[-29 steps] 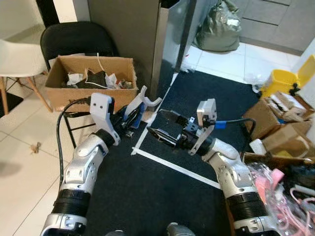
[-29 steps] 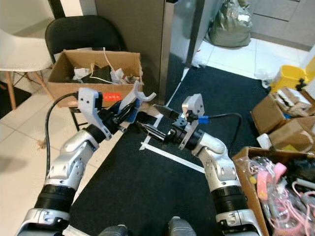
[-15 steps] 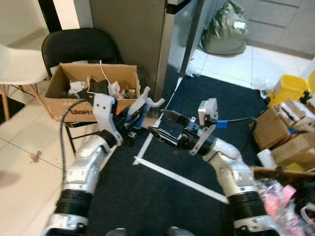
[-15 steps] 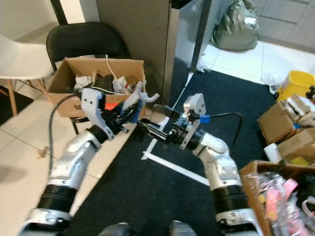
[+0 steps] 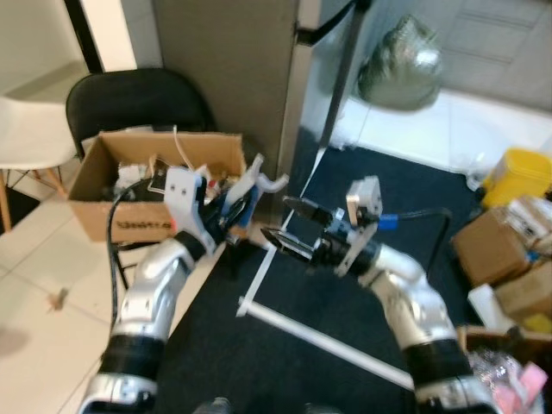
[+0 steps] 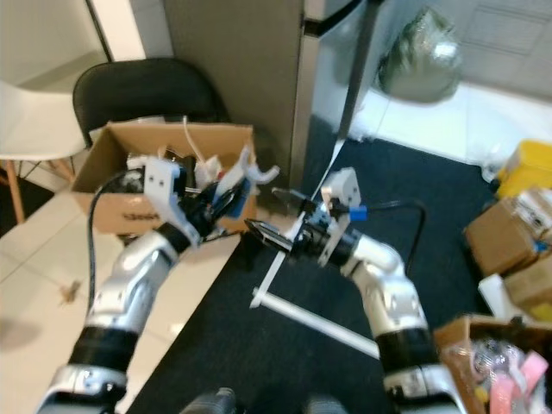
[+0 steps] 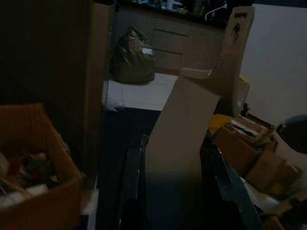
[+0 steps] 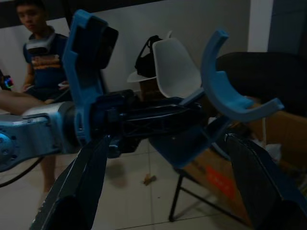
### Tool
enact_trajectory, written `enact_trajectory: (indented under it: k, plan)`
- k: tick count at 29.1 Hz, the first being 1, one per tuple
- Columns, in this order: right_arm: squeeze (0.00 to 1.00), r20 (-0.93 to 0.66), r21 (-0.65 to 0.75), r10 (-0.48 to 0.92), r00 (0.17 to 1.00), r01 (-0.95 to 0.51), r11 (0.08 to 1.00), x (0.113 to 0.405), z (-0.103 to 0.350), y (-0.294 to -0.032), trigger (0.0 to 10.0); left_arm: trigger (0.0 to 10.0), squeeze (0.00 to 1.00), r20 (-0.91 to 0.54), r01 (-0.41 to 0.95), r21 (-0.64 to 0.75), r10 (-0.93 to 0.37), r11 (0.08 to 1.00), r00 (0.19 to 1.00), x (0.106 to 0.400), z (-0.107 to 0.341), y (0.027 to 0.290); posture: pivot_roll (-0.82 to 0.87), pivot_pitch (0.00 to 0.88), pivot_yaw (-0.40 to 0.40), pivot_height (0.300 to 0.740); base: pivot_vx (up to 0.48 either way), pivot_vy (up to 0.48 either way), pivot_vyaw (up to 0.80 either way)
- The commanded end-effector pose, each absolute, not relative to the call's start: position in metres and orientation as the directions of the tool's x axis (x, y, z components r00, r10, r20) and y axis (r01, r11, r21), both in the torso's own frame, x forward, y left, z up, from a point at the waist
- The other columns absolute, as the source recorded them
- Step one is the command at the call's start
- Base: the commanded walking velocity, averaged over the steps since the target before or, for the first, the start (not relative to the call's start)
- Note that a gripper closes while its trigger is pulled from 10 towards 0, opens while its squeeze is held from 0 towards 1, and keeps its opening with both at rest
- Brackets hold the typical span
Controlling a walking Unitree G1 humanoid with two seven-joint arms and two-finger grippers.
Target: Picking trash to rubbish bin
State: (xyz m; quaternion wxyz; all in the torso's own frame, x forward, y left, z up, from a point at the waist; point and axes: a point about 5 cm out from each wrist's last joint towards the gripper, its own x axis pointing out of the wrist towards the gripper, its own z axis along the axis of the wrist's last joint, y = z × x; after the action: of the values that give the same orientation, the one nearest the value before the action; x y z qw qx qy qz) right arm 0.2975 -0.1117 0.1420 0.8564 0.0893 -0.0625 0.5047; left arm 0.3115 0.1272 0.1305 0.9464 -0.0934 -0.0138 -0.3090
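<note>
Carried closer vs. prev. frame, a pale bent plastic scrap [image 5: 259, 175] is pinched in the shut left gripper [image 5: 233, 203] just beside the brown cardboard box of rubbish [image 5: 129, 185] on the black chair; right gripper [image 5: 289, 231] is held wide open, empty; transport step, next: reach over box & release.

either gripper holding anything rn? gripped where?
Left gripper is shut on a white curved plastic piece, gripped at its flat lower end. Right gripper is open, holding nothing.
</note>
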Motion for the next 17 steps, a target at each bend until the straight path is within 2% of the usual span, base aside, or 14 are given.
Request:
enact_trajectory:
  k: [1,3,17]
  plan:
    - [0.00,0.194,0.075,0.848,0.494,-0.869,0.489,0.2984,0.1434,-0.1167,10.0,10.0,0.00,0.077,0.594,-0.162,-0.590,0.788,0.803,0.3111,0.1294,0.1259,0.01,0.000,-0.020,0.740,0.454,0.000,0.74]
    - [0.00,0.197,0.075,0.845,0.497,-0.867,0.492,0.2986,0.1435,-0.1168,10.0,10.0,0.00,0.077,0.594,-0.162,-0.590,0.788,0.803,0.3111,0.1293,0.1260,0.01,0.000,-0.020,0.740,0.454,0.000,0.60]
    - [0.00,0.200,0.075,0.839,0.506,-0.861,0.502,0.2993,0.1437,-0.1177,10.0,10.0,0.00,0.078,0.595,-0.162,-0.590,0.788,0.803,0.3113,0.1294,0.1258,0.01,0.000,-0.018,0.740,0.454,0.000,0.00]
